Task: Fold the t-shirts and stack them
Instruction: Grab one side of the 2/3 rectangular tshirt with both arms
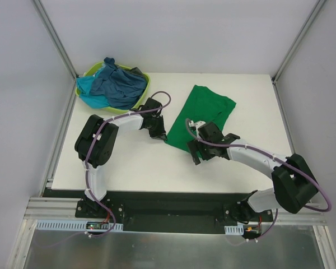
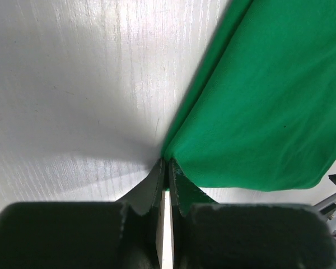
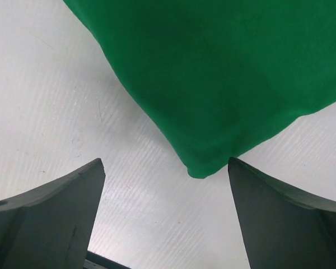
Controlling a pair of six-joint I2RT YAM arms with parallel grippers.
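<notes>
Evidently for folding, the green t-shirt (image 1: 204, 115) lying on the table (image 1: 129, 162) is pinched at one near corner by the closed left gripper (image 2: 168, 165), while the empty right gripper (image 3: 165, 165) is held wide open at the other.

**Basket** (image 1: 142, 96), lime-green plastic, one. Stands at the table's far left corner, near the left gripper (image 1: 160, 134), beyond it and to its left; well apart from the right gripper (image 1: 191, 150).

**Table** (image 1: 129, 162), white, matte, one. Lies beneath both grippers.

**Base plate** (image 1: 173, 204), black, one. Runs along the near edge, behind both grippers.

**Aluminium posts** (image 1: 55, 36), with white walls. Stand left, right and beyond.
</notes>
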